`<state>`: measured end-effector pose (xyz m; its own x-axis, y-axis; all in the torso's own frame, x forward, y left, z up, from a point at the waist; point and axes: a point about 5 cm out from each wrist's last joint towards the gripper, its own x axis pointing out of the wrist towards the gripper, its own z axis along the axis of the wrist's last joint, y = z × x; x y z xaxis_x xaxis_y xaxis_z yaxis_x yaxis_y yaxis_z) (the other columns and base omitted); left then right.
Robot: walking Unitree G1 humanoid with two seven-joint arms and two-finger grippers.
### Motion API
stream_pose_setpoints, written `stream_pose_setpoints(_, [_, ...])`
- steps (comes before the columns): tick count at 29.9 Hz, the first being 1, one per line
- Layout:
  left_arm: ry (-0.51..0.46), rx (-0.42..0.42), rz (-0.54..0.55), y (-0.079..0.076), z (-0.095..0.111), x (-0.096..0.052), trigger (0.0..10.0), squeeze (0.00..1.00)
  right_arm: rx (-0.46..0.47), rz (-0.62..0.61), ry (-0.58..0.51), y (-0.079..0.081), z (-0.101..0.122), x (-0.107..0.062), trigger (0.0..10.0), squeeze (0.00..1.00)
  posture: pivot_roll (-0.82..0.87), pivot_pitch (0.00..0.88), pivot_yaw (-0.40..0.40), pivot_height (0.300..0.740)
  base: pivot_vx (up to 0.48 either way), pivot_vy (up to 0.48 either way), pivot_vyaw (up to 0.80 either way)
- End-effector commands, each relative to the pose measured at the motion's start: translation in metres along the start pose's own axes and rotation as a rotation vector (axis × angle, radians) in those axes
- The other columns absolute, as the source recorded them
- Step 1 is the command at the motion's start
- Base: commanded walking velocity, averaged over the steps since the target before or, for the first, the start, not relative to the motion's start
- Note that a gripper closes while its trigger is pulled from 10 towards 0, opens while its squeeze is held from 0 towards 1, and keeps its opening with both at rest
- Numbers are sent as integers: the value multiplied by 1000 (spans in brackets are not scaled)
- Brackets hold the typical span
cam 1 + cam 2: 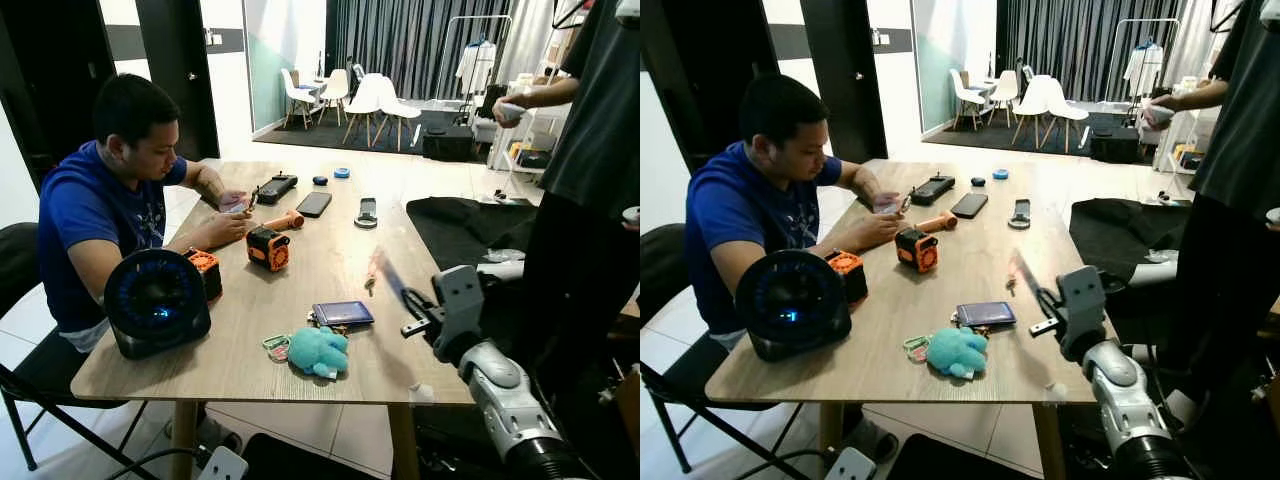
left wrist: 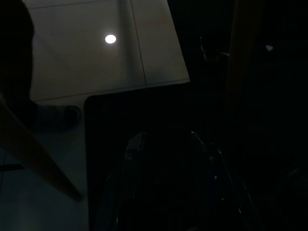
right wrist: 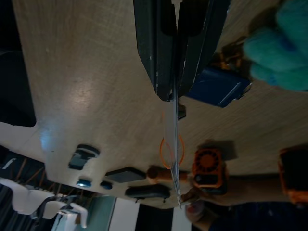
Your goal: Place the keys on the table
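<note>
Right wrist view shows the right gripper (image 3: 169, 94) over the wooden table (image 3: 86, 96), its two black fingers pressed nearly together with something thin clamped between them. A thin pale sliver runs on from the tips. It may be a blade or a fine strap; the picture does not settle it. From the head camera, this gripper (image 1: 383, 270) is blurred and points away from the robot, toward the middle of the table.

The keys (image 1: 333, 328) lie on the table near its front edge, well short of the gripper. They are mostly in the open at the edge of a blue card wallet (image 1: 343, 313). A teal plush toy (image 1: 319, 351) touches them on the near side, and a green clip (image 1: 277, 344) lies just to its left. The bunch runs diagonally from the toy at the front edge back toward the wallet, whose long side lies across the table.

A seated person in a blue shirt (image 1: 85, 215) is at the table's left side, hands near an orange tool (image 1: 268, 247) (a round black speaker (image 1: 156, 300) sits in front of them).

The left gripper (image 2: 166, 163) hangs in deep shade above floor tiles; its state cannot be judged.
</note>
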<state>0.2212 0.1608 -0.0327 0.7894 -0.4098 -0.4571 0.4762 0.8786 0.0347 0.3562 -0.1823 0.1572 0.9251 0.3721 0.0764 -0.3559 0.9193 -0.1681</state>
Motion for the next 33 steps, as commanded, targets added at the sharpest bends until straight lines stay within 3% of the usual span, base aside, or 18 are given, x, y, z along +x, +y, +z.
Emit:
stream_pose_setpoints(1, [-11,-17,6,-3,0,0,10000,0,-9,41,23,7,0,4,10000,0,71,20,-50,740,0,0,0])
stream_pose_setpoints(15, [-66,-26,-4,-11,10,4,10000,0,-142,184,113,15,2,6,10000,0,54,26,-92,740,0,0,0])
stream_pose_setpoints(19, [-86,-23,-26,-14,15,6,10000,0,-196,218,215,15,-7,1,10000,0,48,28,-86,740,0,0,0])
stream_pose_setpoints(26, [-87,-17,-45,-15,17,7,10000,0,-192,343,365,29,-22,-14,10000,0,47,28,-78,740,0,0,0])
stream_pose_setpoints(33, [-82,-16,-56,-16,15,5,10000,0,-181,413,434,41,-27,-27,10000,0,45,24,-72,740,0,0,0])
